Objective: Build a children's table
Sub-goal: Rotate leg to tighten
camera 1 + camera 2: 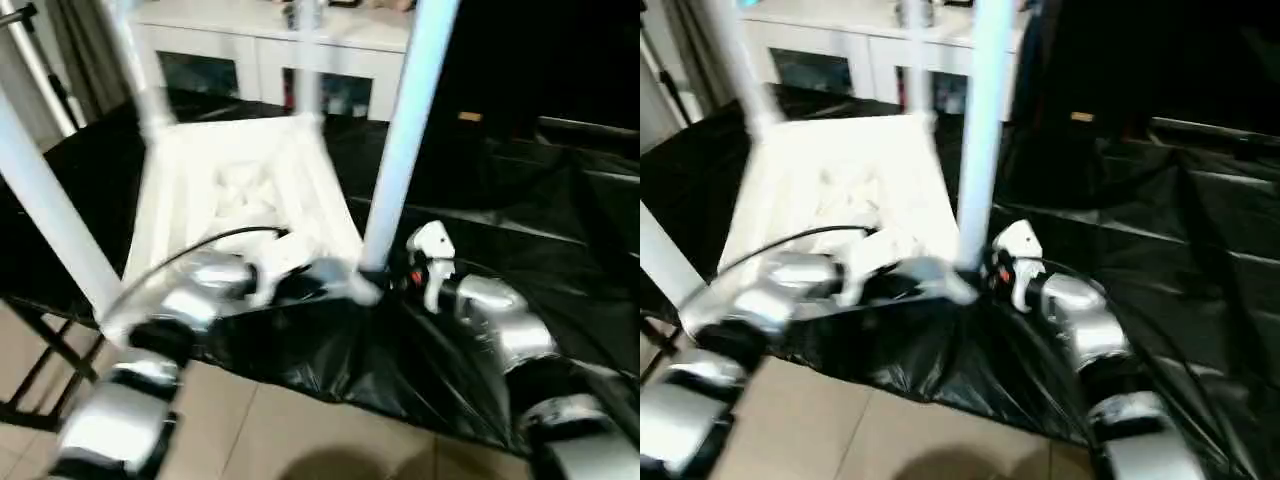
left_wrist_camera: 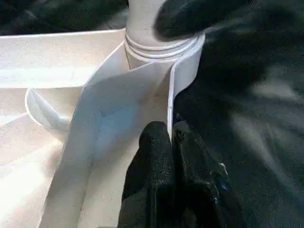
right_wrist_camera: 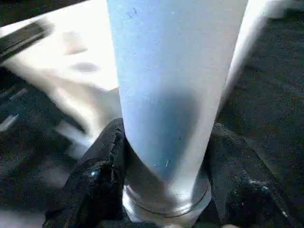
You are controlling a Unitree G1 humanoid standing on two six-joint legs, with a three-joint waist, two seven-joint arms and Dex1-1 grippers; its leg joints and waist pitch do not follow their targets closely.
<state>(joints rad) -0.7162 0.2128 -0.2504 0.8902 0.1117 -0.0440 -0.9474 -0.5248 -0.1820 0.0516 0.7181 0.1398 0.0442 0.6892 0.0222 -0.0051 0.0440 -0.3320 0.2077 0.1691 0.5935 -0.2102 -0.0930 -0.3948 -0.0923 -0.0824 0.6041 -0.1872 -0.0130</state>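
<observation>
Black plastic sheeting (image 1: 520,210) covers the surface, with a white cabinet (image 1: 270,50) at the back. On the sheeting the children's table (image 1: 240,190) lies upside down, its ribbed underside up. The left claw (image 2: 171,142) is pinched shut on the raised rim (image 2: 169,102) just beside a corner socket (image 2: 161,52). The right claw (image 3: 164,166) is clamped around the leg (image 3: 175,71) low down, right above that socket.

The step looks like seating this leg. To do it well, I would keep the leg upright and in line with the socket, press straight down, and let the left claw hold the top steady against any twisting.

Counted: 1 tabletop and 4 legs standing up from it, 1 at the front left (image 1: 50,220), 2 fainter ones at the back.
</observation>
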